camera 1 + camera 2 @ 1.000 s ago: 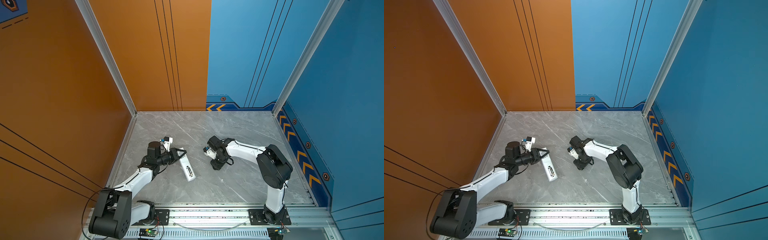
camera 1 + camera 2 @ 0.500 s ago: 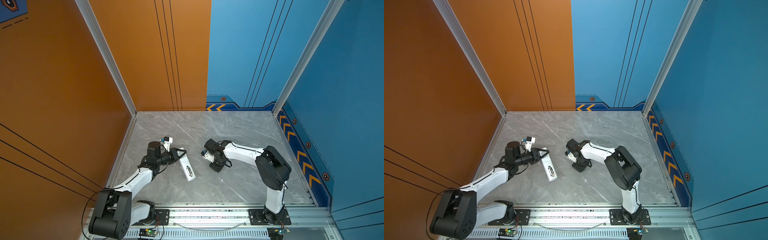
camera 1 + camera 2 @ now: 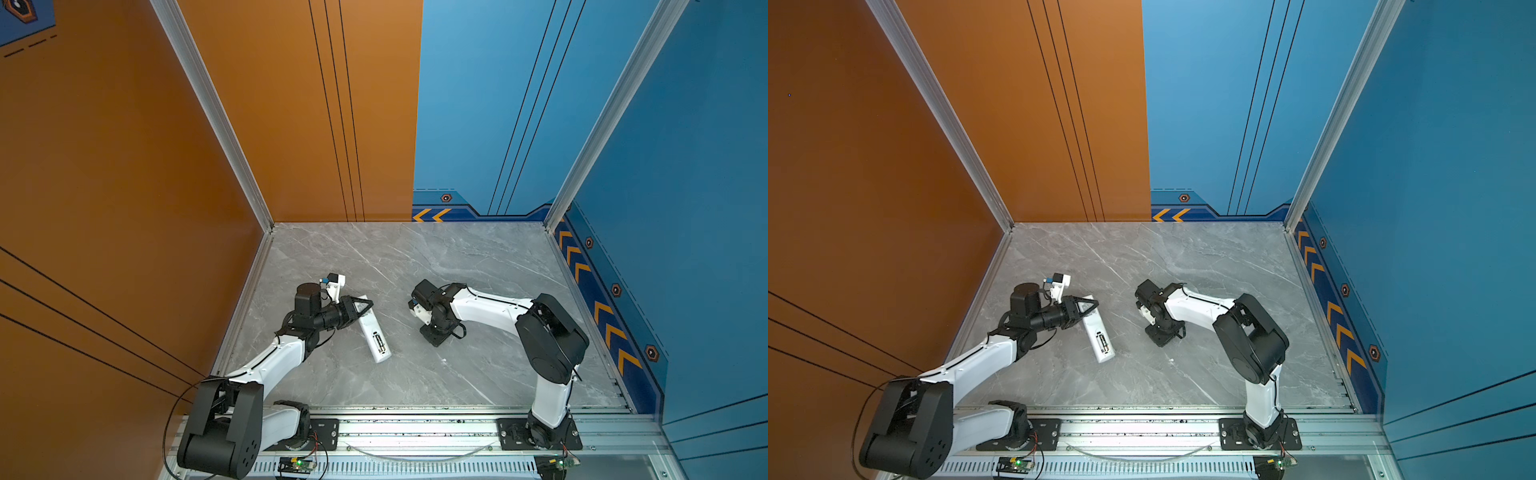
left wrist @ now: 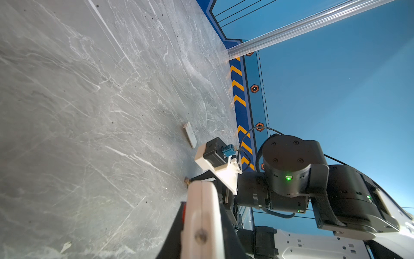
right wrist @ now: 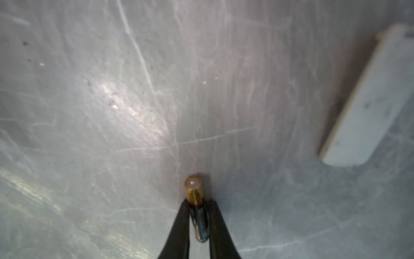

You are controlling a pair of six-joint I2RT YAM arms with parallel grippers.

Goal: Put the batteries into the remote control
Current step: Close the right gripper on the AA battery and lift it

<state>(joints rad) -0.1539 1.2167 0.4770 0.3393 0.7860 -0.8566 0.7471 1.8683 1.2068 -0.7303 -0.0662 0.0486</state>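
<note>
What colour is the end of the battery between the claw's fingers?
Coppery gold; the rest of the battery is dark. The right wrist view shows it best.

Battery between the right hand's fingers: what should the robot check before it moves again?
1. Right hand closed on the slim dark battery with a copper end: not yet, black fingers stand on both its sides.
2. Battery lifted off the grey marble table: cannot tell.
3. Left hand gripping the long white plastic remote control: ok.
4. Remote's battery slot open, facing up: ok.
5. Flat white plastic cover lying apart from the battery: ok.
</note>
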